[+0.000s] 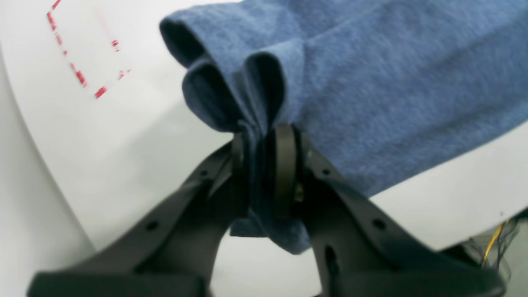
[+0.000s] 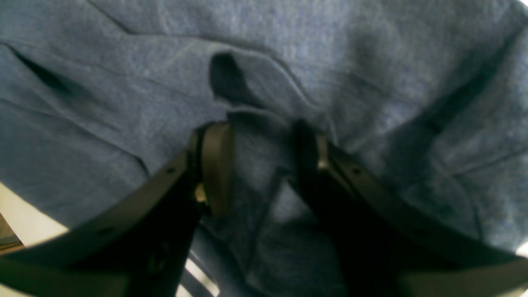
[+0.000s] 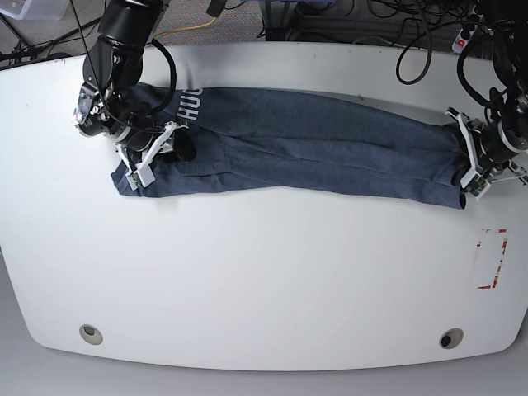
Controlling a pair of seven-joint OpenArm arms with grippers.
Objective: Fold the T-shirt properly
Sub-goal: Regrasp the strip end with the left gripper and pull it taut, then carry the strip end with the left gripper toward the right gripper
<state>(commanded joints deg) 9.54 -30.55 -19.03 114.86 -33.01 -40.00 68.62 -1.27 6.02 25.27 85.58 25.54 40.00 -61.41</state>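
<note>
The T-shirt (image 3: 313,153) lies as a long dark blue band across the white table, with white letters (image 3: 191,103) showing near its left end. At the band's right end my left gripper (image 3: 460,167) is shut on the cloth. The left wrist view shows its fingers (image 1: 284,165) pinching a bunched, pleated edge of the T-shirt (image 1: 392,82), lifted off the table. My right gripper (image 3: 161,153) is at the band's left end. In the right wrist view it (image 2: 262,165) stands open, fingers spread over wrinkled T-shirt cloth (image 2: 123,82) that lies between them.
A red dashed rectangle (image 3: 493,258) is marked on the table (image 3: 264,272) near the right edge, just in front of my left gripper; it also shows as red dashes (image 1: 82,53). Two round holes (image 3: 91,333) sit near the front edge. Cables run behind the far edge.
</note>
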